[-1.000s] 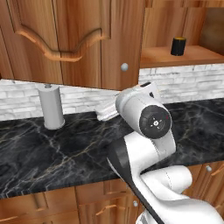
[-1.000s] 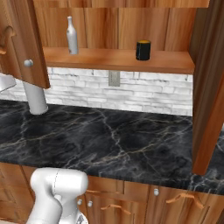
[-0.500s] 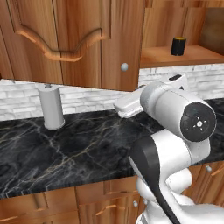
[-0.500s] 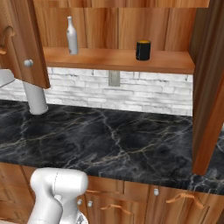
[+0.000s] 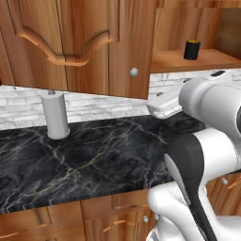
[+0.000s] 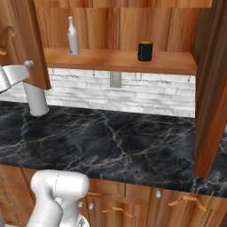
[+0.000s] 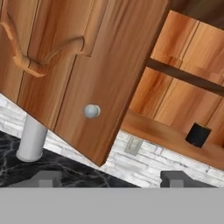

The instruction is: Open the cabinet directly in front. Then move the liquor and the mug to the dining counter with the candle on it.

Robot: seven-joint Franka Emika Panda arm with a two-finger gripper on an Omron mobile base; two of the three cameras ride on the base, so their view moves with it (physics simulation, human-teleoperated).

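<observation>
Gripper [image 7: 112,178] fingertips stood wide apart at the bottom of the hand view, with nothing between them, pointed at the swung-out left door [image 7: 100,65] of the cabinet [image 6: 119,62]. That door was reddish-brown wood with a curved raised panel and a round silver knob [image 7: 92,111] near its free edge; in the left base view the same door [image 5: 80,44] hung over the black marble counter [image 5: 84,160], knob [image 5: 134,72] at its lower right corner. The cabinet stood open, its wooden shelf [image 6: 119,61] bare to view above the white brick backsplash [image 6: 133,91]. On the shelf, the liquor [image 6: 72,36], a slim whitish-grey bottle with a narrow neck, stood upright toward the left end. The mug [image 6: 145,51], short, black and cylindrical with a yellow-orange rim, stood well apart from it to the right; it also showed in the hand view [image 7: 197,134] and the left base view [image 5: 191,49]. A grey paper-towel cylinder [image 5: 55,115] stood on the counter against the backsplash, below the open door.
</observation>
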